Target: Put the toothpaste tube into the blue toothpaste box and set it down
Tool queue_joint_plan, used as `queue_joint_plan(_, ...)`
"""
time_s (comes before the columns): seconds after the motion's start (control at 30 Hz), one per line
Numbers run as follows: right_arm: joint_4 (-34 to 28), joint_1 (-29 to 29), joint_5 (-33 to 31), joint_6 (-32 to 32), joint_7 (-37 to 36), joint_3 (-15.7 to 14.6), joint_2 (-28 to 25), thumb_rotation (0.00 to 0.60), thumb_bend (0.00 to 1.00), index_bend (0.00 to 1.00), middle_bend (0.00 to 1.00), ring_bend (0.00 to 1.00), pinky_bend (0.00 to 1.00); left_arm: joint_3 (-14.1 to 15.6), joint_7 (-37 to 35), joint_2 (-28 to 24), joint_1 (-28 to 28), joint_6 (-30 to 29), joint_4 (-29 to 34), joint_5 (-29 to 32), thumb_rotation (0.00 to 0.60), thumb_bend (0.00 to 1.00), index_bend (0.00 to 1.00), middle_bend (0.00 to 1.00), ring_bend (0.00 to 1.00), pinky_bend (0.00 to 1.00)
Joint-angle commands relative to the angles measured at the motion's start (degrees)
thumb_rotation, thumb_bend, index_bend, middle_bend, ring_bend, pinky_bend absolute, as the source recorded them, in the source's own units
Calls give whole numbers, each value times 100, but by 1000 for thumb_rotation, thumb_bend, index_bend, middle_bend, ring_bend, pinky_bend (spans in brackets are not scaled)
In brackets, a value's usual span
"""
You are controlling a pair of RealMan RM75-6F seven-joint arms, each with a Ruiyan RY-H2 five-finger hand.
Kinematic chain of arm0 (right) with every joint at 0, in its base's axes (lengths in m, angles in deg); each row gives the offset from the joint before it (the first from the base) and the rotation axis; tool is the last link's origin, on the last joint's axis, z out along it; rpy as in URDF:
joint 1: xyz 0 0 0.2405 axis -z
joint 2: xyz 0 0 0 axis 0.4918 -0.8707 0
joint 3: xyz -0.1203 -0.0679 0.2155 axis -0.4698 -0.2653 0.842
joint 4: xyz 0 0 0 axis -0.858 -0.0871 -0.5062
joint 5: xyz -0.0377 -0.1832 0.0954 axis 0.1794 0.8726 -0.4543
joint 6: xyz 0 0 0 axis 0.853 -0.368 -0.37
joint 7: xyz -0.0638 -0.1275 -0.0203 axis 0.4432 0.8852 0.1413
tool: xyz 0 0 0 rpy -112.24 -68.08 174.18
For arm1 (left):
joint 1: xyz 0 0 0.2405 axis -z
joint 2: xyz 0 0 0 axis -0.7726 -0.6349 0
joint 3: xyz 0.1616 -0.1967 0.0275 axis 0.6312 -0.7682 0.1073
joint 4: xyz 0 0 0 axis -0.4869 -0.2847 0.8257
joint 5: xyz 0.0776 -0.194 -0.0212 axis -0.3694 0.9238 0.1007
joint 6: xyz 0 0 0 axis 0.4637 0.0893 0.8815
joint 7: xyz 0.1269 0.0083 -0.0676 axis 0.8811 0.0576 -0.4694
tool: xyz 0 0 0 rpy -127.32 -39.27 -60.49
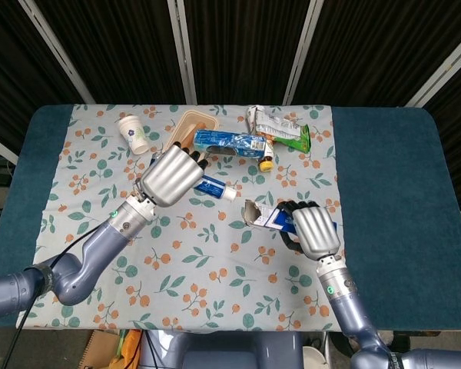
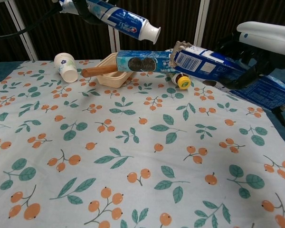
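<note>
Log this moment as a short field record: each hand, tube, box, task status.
left hand: holds the toothpaste tube in the air, cap end toward the box
right hand: holds the blue toothpaste box off the cloth, open end toward the tube
tube in box: not yet
table: floral cloth

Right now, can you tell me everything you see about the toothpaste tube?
The toothpaste tube is blue and white with red and blue print, and a white cap at one end. It looks like soft plastic. The left hand holds it around the middle of its body, up in the air above the flowery tablecloth, touching nothing else. It tilts with the cap lower, pointing toward the torn open end of the blue toothpaste box, which the right hand holds up. The cap is still outside the box.
</note>
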Motion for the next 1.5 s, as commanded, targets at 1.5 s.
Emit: queue_joint_plan(1.5, -447, 257, -354, -142, -972, 370, -382, 600, 456, 419, 466, 427, 403, 388, 822, 1197, 1632, -193, -775, -1498, 600, 466, 664, 665, 623, 682)
